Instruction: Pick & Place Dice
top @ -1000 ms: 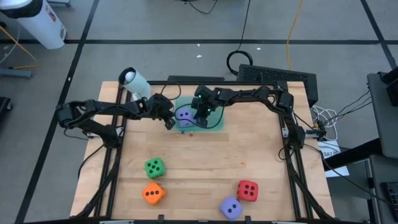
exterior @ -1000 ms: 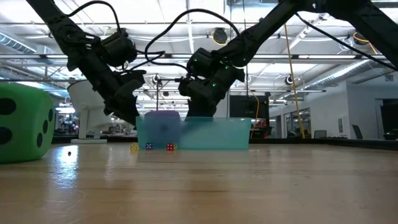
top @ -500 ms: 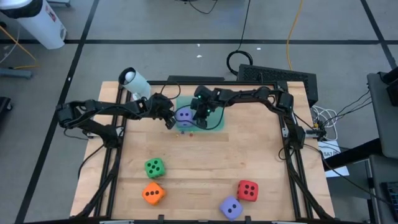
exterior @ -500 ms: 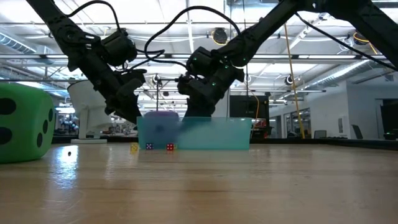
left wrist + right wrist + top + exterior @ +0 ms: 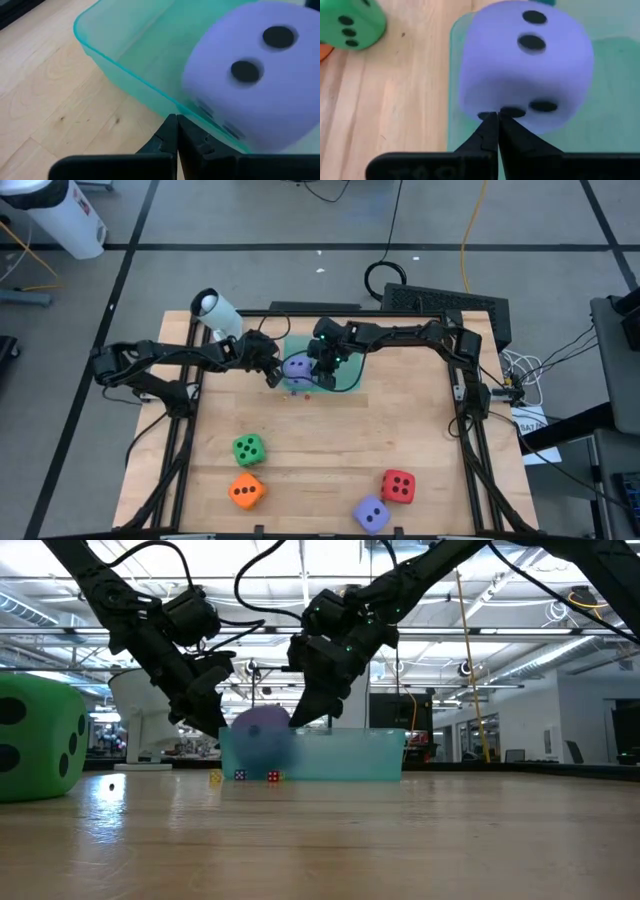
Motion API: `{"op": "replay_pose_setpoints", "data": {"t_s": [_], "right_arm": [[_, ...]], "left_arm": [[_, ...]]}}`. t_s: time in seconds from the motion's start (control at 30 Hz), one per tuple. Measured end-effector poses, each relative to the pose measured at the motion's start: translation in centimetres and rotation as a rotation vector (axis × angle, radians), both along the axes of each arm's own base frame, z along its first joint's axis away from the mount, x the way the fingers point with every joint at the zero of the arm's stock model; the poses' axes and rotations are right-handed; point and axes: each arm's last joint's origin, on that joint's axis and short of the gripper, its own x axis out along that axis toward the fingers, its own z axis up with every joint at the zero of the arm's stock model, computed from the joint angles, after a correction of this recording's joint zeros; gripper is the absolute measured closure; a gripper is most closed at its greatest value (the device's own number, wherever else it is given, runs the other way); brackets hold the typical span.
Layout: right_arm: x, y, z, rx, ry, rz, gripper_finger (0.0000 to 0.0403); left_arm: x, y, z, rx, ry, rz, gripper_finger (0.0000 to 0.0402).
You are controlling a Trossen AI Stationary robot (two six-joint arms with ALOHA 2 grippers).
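Right gripper fingers pressed together, tips at lower face of purple die. Die over teal tray, two pips up. Green die on wooden table, well apart. Orange sliver at edge.

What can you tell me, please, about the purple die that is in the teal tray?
The purple die is a soft-looking, round-cornered lilac cube with dark pips; one face shows two pips, a lower one at least three. It sits in the translucent teal tray at the table's far side, rising above the tray's wall in the low view and looking tilted there. The shut left hand and shut right hand flank it; contact cannot be confirmed.
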Motion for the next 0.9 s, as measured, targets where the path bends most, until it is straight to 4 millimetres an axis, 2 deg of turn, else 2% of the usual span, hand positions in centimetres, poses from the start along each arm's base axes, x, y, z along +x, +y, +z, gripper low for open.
{"op": "replay_pose_setpoints", "data": {"t_s": [0.33, 0.5, 0.57, 0.63, 0.77, 0.9], "right_arm": [[-0.7, 0.7, 0.1, 0.019, 0.08, 0.005, 0.0403], [-1.6, 1.3, 1.7, -0.143, 0.157, -0.095, 0.0403], [-1.7, 1.0, 1.9, -0.213, 0.168, -0.151, 0.0403], [-1.8, 0.4, 1.9, -0.207, 0.165, -0.16, 0.0403], [-1.1, -0.5, 0.6, -0.14, 0.117, -0.118, 0.0403], [-0.6, -0.5, -1.0, -0.073, 0.115, -0.083, 0.0403]], "left_arm": [[0.0, 0.0, 0.0, -0.002, 0.005, 0.0, 0.0394], [0.0, 0.0, 0.0, -0.004, 0.005, 0.002, 0.0385], [0.0, 0.0, 0.0, -0.007, 0.003, 0.005, 0.039], [0.0, -0.1, 0.0, -0.02, -0.002, -0.001, 0.0397], [0.0, -0.2, 0.0, -0.052, -0.014, -0.031, 0.0391], [0.1, -0.5, -0.1, -0.061, -0.013, -0.037, 0.0384]]}}
